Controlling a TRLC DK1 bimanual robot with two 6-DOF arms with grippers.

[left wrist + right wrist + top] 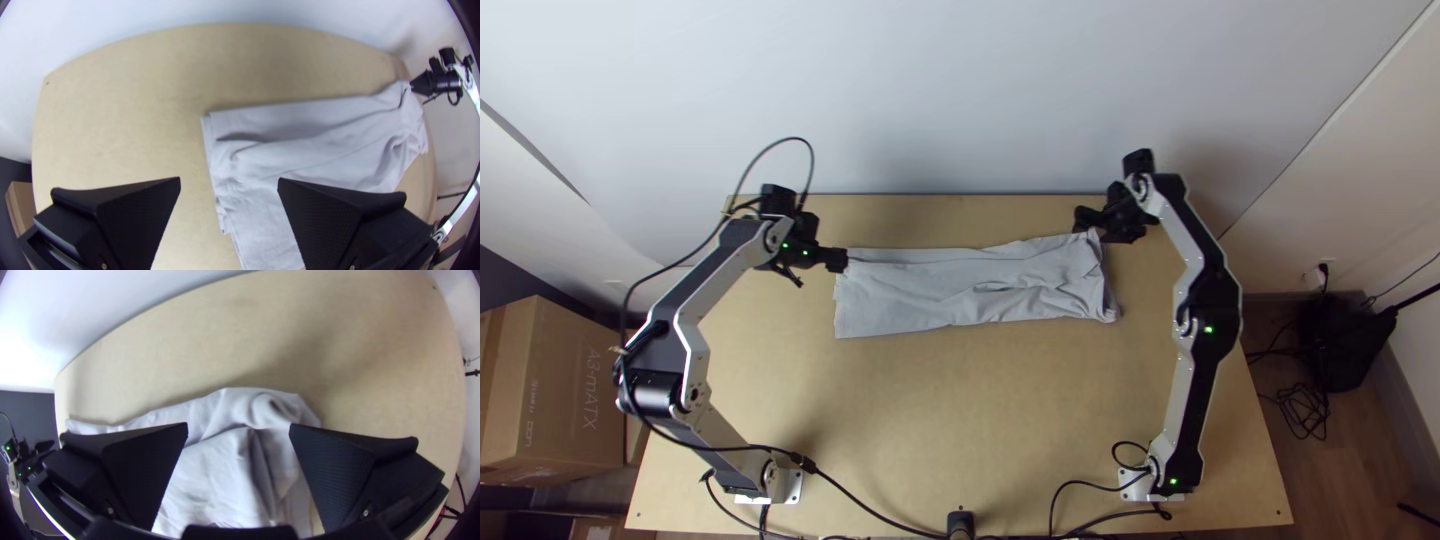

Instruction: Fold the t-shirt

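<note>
Across the far worktop, the grey t-shirt is lying as a long folded strip, bunching near the right tool; this and the left tool are gaping wide, holding nothing.

A light wooden rectangular table, its surface plain and pale brown, carries a light grey cloth t-shirt folded into a long, wrinkled strip lying crosswise, bunched at its right end.
</note>
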